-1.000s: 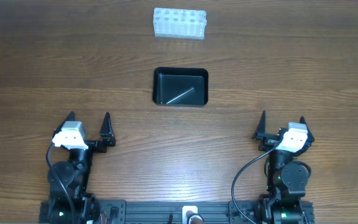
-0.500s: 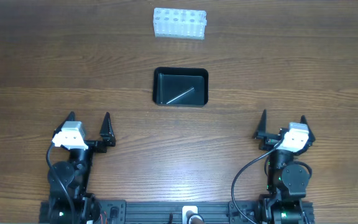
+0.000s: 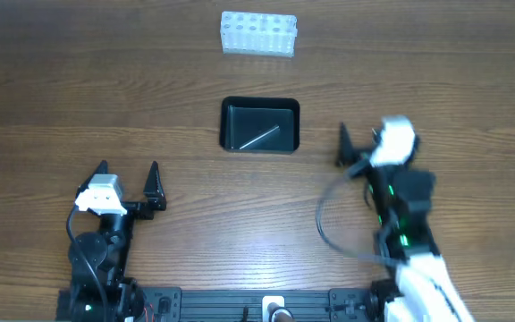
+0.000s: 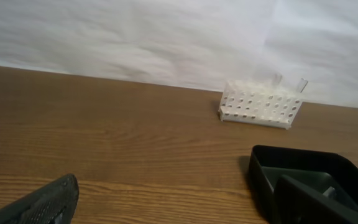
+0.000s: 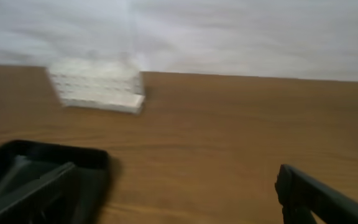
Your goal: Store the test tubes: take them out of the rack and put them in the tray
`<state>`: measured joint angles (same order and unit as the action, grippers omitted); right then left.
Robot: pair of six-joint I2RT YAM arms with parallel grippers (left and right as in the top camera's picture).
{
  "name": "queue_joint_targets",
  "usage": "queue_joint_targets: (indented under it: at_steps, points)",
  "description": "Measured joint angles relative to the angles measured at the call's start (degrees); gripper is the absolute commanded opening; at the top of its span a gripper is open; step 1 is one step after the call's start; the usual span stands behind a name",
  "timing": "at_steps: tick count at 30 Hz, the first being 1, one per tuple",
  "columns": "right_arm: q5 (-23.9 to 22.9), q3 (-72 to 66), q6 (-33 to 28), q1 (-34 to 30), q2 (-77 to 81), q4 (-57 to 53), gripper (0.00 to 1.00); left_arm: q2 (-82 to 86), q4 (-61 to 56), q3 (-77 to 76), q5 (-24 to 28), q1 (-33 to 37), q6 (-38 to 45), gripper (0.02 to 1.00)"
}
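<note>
A: Which surface carries the scene?
B: A brown wood-grain desk [image 3: 79, 80]; in the top view its grain runs from 9 o'clock to 3 o'clock.
A: And beyond it?
B: A white backdrop [image 4: 135, 37], faintly creased, rising along the desk's far edge at 12 o'clock.

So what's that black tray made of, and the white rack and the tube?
The tray looks like black plastic, slightly glossy: smooth moulded walls, rounded corners. The rack seems whitish plastic, pierced with rows of holes. The test tube in the tray looks clear: glass or plastic, can't tell.
</note>
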<state>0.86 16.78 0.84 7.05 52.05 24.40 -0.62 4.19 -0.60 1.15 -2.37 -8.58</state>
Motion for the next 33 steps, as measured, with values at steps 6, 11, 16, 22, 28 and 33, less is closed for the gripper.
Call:
queue_joint_targets:
  at_steps: [6, 11, 16, 22, 28, 33]
  points:
    - [1.09, 16.63, 0.46, 9.14, 22.93, -0.13, 0.993, 0.0, 0.0, 0.0, 0.0, 0.0, 0.0, 1.0]
    - [1.22, 29.31, 0.76, 15.78, 38.1, -3.61, 0.993, 0.0, 0.0, 0.0, 0.0, 0.0, 0.0, 1.0]
    - [-0.92, 42.6, 3.45, 18.53, 49.11, -9.84, 0.993, 0.0, 0.0, 0.0, 0.0, 0.0, 0.0, 0.998]
    - [-4.04, 59.47, 5.99, 19.04, 59.78, -17.84, 0.991, 0.0, 0.02, 0.0, 0.0, 0.0, 0.0, 0.998]
    - [-7.34, 71.43, 7.56, 19.04, 67.52, -22.6, 0.991, 0.0, 0.02, 0.0, 0.0, 0.0, 0.0, 1.0]
    - [-8.98, 76.52, 8.04, 19.04, 72.24, -23.41, 0.991, 0.0, 0.02, 0.0, 0.0, 0.0, 0.0, 1.0]
